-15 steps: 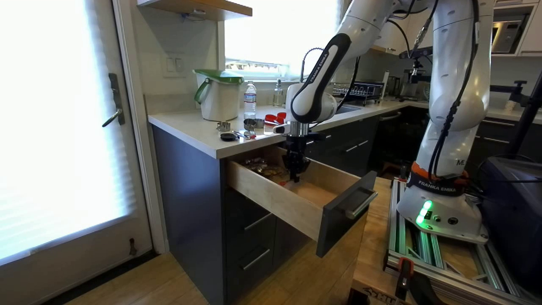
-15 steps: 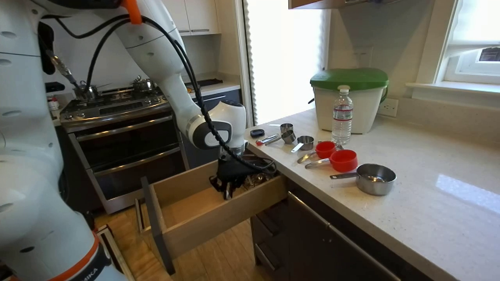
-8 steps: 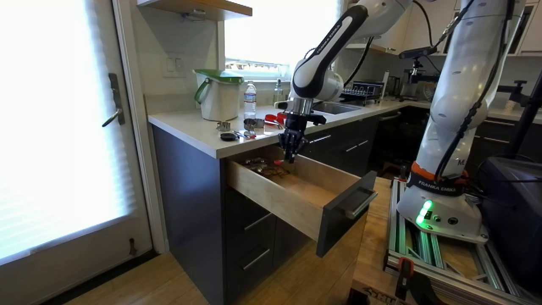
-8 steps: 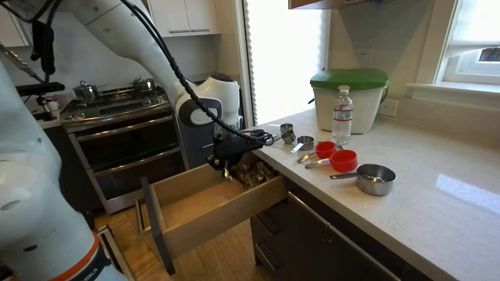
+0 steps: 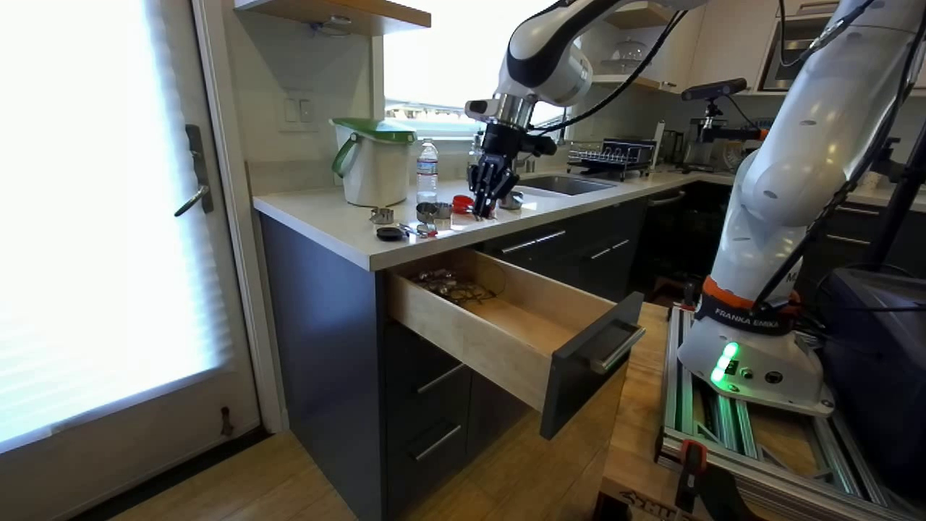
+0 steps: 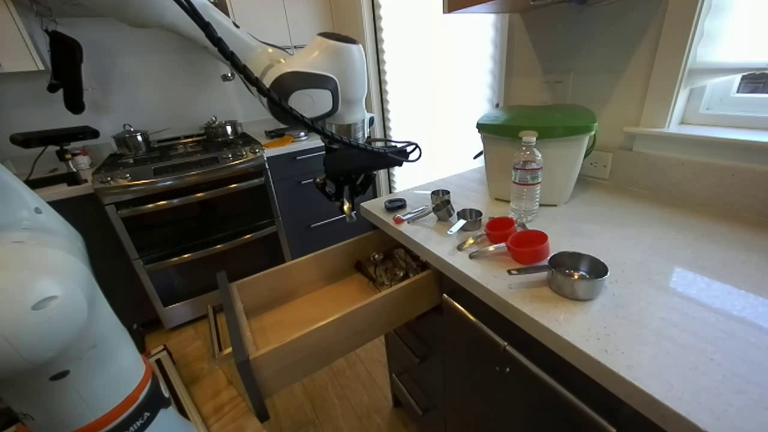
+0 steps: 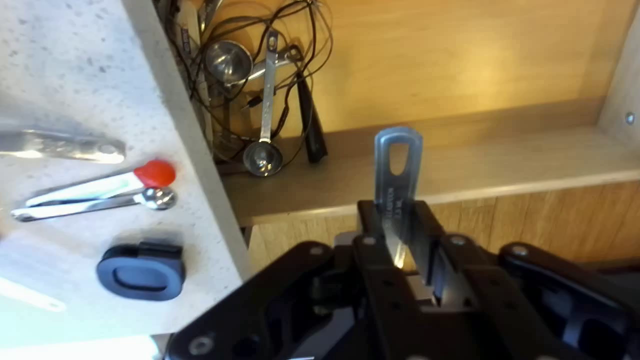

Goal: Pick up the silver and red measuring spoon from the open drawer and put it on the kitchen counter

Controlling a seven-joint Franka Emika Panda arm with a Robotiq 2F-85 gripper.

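1. Raised since a second ago: gripper [image 7: 396, 206] and measuring spoon [image 7: 397, 192] together, up out of the open drawer [image 6: 348, 333]; in an exterior view the gripper is now found just left of centre, clear above the drawer's rim.
2. Gripper is seen clenched on the spoon's handle, lower centre of the wrist view. Spoon is held in mid-air, drawer side and floor [image 7: 500, 220] behind it; not yet set on the kitchen counter [image 7: 85, 90], spread down the left of that view.
3. Handling, as judged: light, stiff, smooth metal, not easily damaged; slipping or swivelling to be expected if the squeeze is eased. Best held by the flat handle, nearer the bowl than the slotted end.
4. Long axis close to vertical in the wrist frame; slotted end is pointed at the top edge. Bowl is hidden by the gripper, its facing cannot be told; no red made out for sure.
5. Carry toward frame left probably called for; red-tipped spoon [image 7: 110, 184] there to be avoided.
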